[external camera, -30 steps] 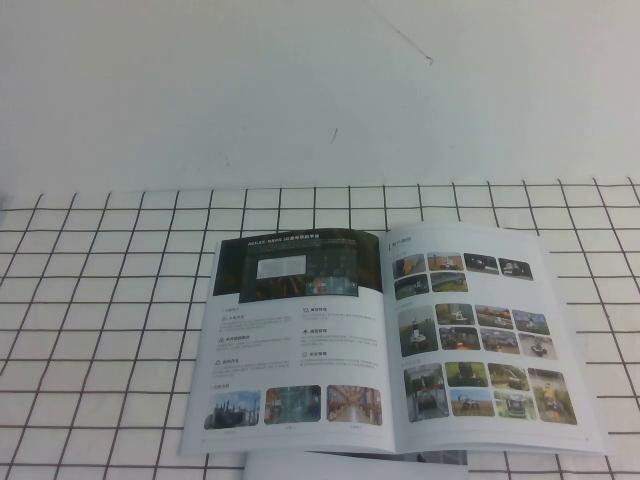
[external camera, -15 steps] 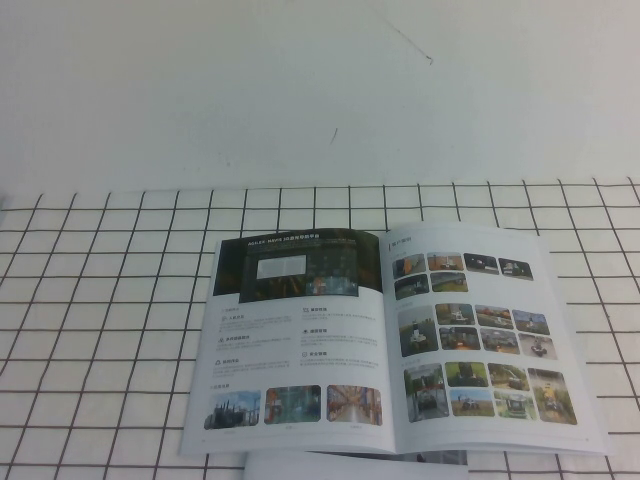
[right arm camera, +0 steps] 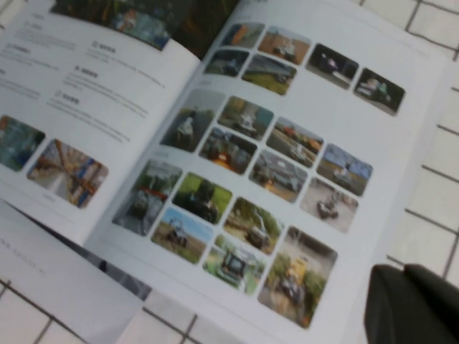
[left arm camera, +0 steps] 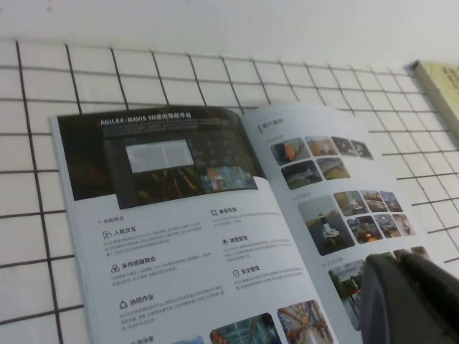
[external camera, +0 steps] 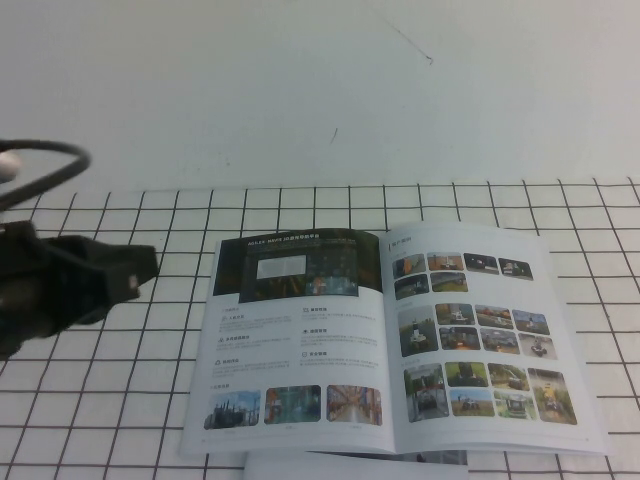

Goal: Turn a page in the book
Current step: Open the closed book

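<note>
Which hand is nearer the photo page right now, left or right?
Right, judging by its wrist view. The right hand is well above the table, off to the right of the book. The left hand is over the cloth, left of the book.

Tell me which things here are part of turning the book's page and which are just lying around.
Part of the job:
- book, lying open on the table
- page with rows of small photos, lying flat
- left gripper, left of the book
- right gripper, right of the book

Just lying about:
- second booklet, white edge under the book's near side
- checked tablecloth
</note>
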Controlling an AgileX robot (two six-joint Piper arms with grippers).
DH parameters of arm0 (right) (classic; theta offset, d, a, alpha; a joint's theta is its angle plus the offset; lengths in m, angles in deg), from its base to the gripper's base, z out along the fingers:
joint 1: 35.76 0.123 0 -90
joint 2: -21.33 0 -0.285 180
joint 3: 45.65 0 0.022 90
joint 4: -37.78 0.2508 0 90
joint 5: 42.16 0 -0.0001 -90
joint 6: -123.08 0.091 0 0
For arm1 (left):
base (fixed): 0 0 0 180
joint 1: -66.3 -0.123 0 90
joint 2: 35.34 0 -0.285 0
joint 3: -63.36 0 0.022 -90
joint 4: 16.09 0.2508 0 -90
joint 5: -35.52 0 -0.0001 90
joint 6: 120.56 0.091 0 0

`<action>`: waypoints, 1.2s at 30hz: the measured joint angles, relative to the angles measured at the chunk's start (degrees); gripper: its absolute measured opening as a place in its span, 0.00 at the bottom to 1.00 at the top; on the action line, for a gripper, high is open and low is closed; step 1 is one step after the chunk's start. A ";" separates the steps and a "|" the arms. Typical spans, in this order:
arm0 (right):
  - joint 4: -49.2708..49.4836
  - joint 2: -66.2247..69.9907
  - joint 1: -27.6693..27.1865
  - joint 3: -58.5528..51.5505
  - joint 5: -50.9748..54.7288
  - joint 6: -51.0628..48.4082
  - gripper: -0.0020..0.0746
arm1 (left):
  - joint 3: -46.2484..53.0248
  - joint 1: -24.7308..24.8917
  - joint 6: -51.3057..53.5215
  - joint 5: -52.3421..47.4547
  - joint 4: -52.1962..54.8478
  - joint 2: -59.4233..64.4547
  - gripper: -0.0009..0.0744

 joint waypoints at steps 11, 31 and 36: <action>13.46 15.24 0.00 3.22 0.17 -15.96 0.02 | -11.91 15.97 10.59 2.77 -10.78 32.63 0.01; 17.11 34.36 0.13 8.75 2.28 -16.33 0.50 | -22.10 25.18 10.74 10.47 -18.18 56.73 0.01; 17.76 35.90 0.13 8.87 2.05 -16.52 0.61 | -22.10 25.18 10.39 11.14 -18.18 58.71 0.01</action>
